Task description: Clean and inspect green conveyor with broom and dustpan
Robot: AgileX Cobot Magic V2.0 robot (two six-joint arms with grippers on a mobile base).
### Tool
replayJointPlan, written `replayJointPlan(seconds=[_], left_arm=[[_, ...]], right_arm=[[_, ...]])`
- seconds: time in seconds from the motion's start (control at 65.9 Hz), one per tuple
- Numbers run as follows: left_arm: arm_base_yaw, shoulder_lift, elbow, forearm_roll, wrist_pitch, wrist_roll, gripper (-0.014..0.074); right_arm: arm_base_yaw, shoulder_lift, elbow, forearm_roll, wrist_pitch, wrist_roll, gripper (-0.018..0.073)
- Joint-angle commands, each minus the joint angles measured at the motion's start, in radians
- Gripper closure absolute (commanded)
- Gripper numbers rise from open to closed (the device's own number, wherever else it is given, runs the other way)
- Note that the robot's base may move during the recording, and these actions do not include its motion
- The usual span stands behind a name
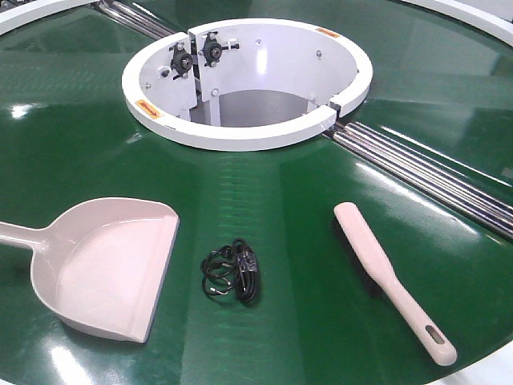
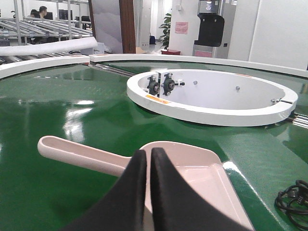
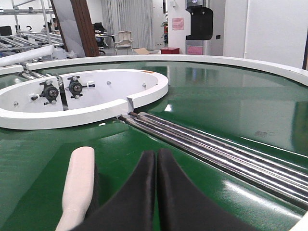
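Glare streaks the green conveyor (image 1: 280, 184) in the front view; its white ring hub (image 1: 240, 138) sits at the middle, with steel rollers (image 1: 425, 172) running off to the right; nearer the camera the dustpan (image 1: 112, 273) lies flat on the belt at the left, lip facing right and handle running off the left edge; the broom (image 1: 385, 269) lies at the right, handle slanting toward the lower right corner; a small coil of black cable (image 1: 232, 274) rests between them, touching neither. From the left wrist view, the left gripper (image 2: 148, 156) hangs above the dustpan with its two black fingers pressed together and nothing between them; the scoop's handle stretches away to the left, and the cable shows at the lower right. From the right wrist view, the right gripper (image 3: 156, 156) likewise has its fingers closed against each other, empty; the broom lies on the belt just to its left, and the rollers pass on its right.
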Motion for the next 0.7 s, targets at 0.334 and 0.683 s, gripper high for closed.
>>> replayJointPlan(seconds=[0.334,0.683], left_arm=[[-0.003,-0.011,-0.057,0.019,-0.229,0.02,0.0603],[-0.003,0.297,-0.461,0.018,0.157,0.019,0.0603]], right_arm=[[-0.002,-0.018,0.011,-0.003,-0.078,-0.004,0.0569],[-0.002,-0.018,0.011,-0.003,-0.078,-0.004,0.0569]])
